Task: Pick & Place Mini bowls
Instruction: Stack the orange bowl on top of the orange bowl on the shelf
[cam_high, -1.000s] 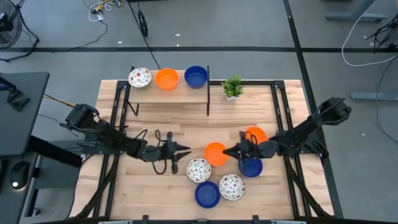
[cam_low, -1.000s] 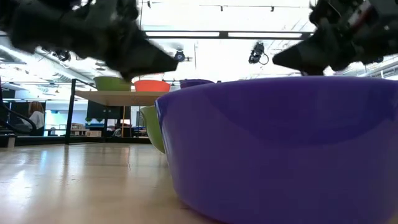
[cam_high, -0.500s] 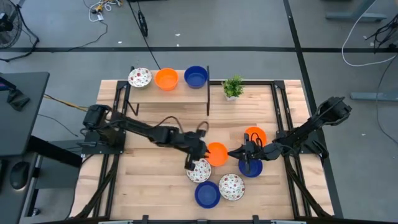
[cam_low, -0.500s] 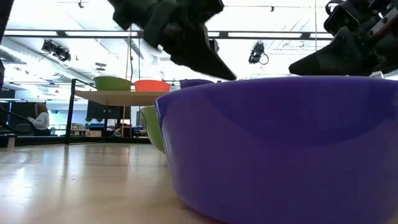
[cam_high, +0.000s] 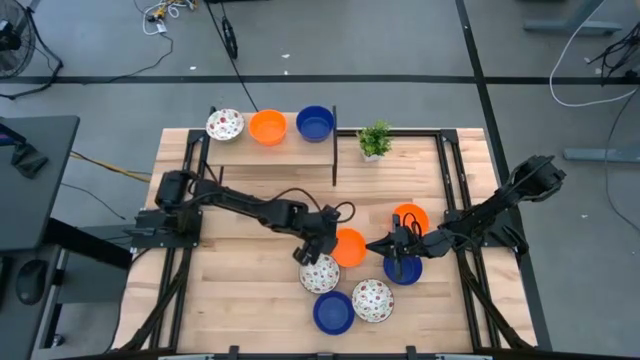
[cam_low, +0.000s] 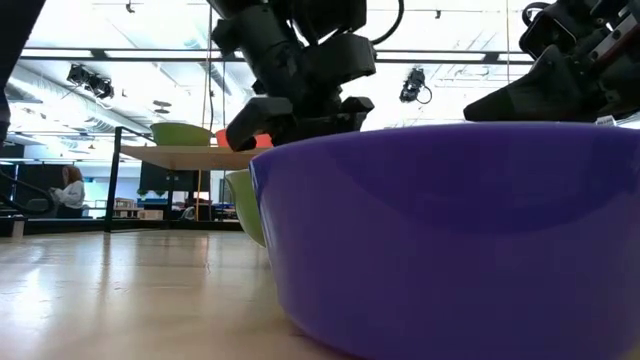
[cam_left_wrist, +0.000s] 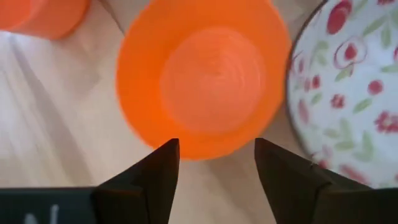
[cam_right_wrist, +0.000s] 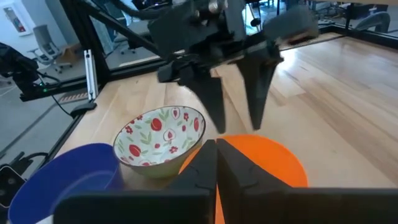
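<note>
over orange bowl: left gripper open | right gripper closed beside | floral bowl adjacent

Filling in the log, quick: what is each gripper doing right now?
Left gripper: open, empty, fingers straddling the near rim of an orange bowl.
Right gripper: shut, empty, at the same bowl's other side.

No readable text, labels, brands, numbers or signs anywhere: none on bowls, arms, surface, or in room beyond.
</note>
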